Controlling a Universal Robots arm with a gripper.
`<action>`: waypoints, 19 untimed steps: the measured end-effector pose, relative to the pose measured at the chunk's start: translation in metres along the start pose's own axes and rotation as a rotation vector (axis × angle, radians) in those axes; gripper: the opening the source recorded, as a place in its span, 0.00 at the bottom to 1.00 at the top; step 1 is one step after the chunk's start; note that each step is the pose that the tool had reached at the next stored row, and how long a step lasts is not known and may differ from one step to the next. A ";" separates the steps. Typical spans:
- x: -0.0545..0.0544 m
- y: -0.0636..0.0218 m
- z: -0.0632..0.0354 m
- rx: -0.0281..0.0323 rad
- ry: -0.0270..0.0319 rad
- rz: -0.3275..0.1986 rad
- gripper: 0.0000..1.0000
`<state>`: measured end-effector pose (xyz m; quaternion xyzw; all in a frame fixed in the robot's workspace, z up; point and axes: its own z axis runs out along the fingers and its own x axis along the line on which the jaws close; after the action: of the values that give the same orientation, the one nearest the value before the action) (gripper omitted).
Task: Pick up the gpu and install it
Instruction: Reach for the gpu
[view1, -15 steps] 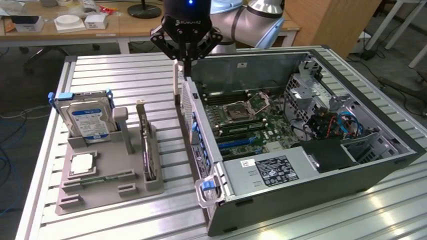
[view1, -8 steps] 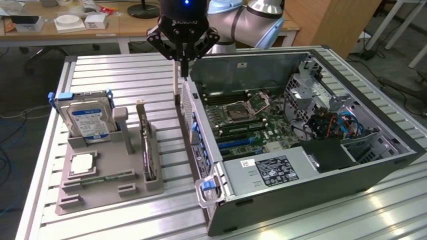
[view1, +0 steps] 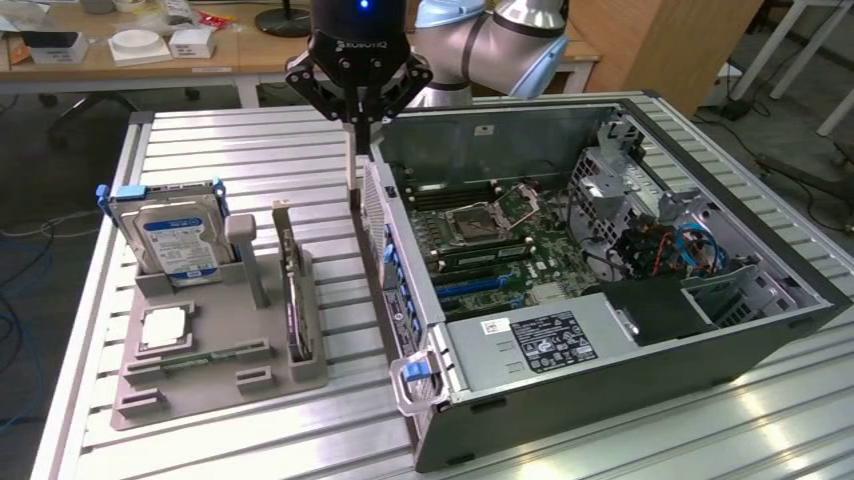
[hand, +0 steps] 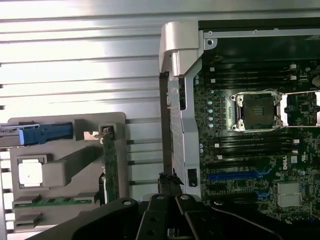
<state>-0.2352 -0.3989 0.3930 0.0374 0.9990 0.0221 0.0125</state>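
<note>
The gpu (view1: 296, 292) stands on its long edge in a slot of the grey holder tray (view1: 214, 385), to the exterior view's left of the open computer case (view1: 601, 300). In the wrist view the gpu (hand: 110, 167) shows as a thin green board edge. My gripper (view1: 355, 140) hangs above the table's far side, over the case's wall next to the tray and well behind the gpu. Its fingers are pressed together and hold nothing. The wrist view has the gripper (hand: 170, 187) over the case wall, beside the motherboard (hand: 255, 150).
The tray also holds a silver hard drive with a blue label (view1: 176, 240), a processor chip (view1: 163, 328) and a narrow memory stick (view1: 203, 358). Blue expansion slots (view1: 470, 288) lie in the case near the power supply (view1: 547, 340). A cluttered desk (view1: 134, 45) stands behind.
</note>
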 end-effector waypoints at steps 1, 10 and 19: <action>0.001 -0.0001 0.0000 0.0000 0.0001 0.000 0.10; 0.008 -0.0006 -0.0001 0.0000 0.0000 0.000 0.10; 0.018 -0.0014 -0.0004 0.0001 0.0001 0.000 0.10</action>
<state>-0.2531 -0.3989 0.3929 0.0374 0.9990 0.0221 0.0125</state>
